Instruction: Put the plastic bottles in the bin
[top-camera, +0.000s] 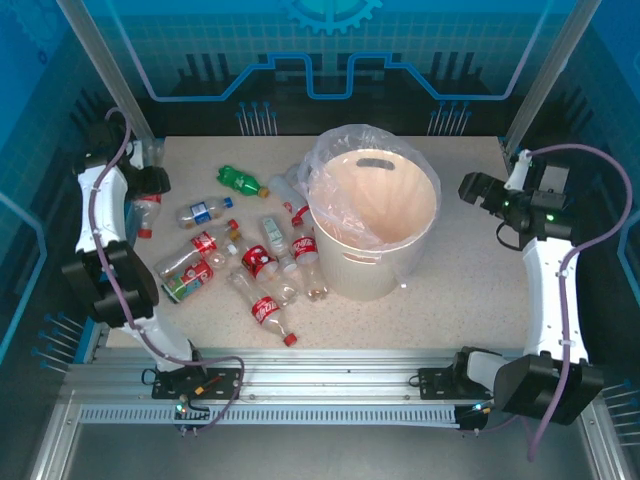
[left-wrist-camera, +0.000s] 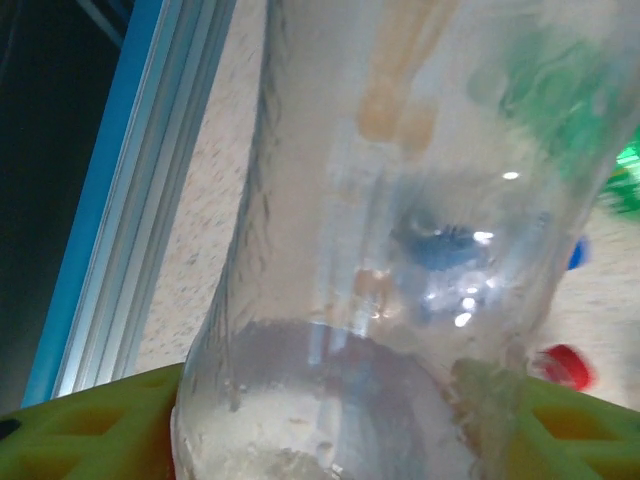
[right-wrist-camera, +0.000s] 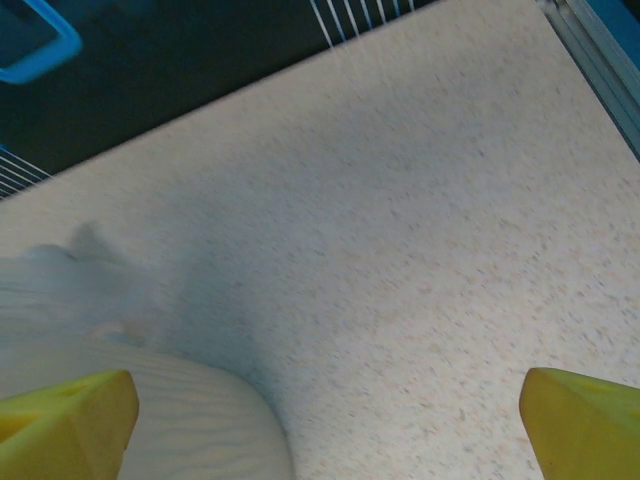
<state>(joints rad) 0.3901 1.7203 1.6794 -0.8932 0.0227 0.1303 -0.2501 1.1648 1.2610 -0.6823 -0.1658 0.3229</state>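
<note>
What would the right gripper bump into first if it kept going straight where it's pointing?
Most likely the bare table. The open right gripper faces tabletop between its fingers, with the bin just off to one side, though depth is hard to judge.

You're looking into a robotics test cell, not a home or a shop. The speckled surface (top-camera: 460, 290) is boxed in by blue panels (top-camera: 190, 45) printed with a grid and a gear emblem (top-camera: 331, 12), framed by aluminium posts (top-camera: 108, 68). Along its near edge, slotted aluminium rails (top-camera: 330, 385) carry the cabled left arm (top-camera: 108, 205) and right arm (top-camera: 545, 290).
</note>
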